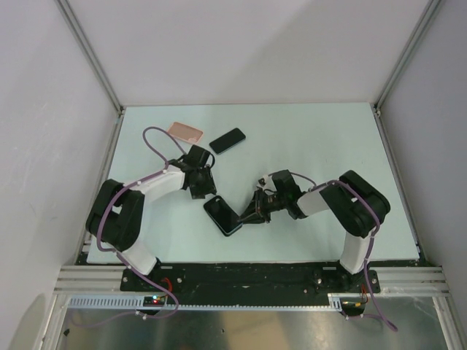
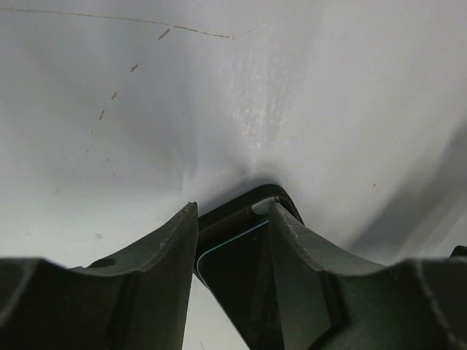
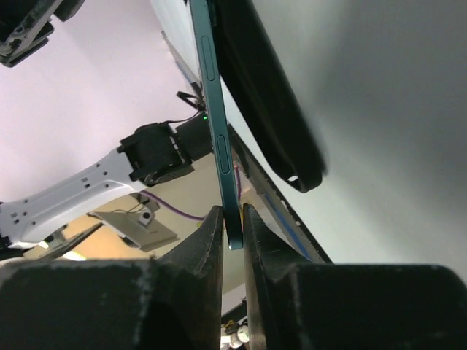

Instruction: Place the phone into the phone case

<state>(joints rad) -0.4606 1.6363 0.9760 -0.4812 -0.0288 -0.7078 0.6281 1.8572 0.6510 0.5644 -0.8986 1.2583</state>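
Top external view: a black slab (image 1: 227, 140) lies on the bench (image 1: 321, 146) just beside the pink phone case (image 1: 186, 133), far left. Nearer, the phone (image 1: 223, 216), dark with a blue-green edge, points from far-left to near-right between both arms, a black cover (image 3: 271, 95) right beside it. The right gripper (image 1: 246, 216) pinches its edge. The left gripper (image 1: 204, 192) is part open just off its far end, not around it.

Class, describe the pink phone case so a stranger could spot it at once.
Look at the pale table, near its far left corner. The phone case lies flat there, just left of a black phone. That neighbour is black; the case alone is salmon-pink with a paler rim.
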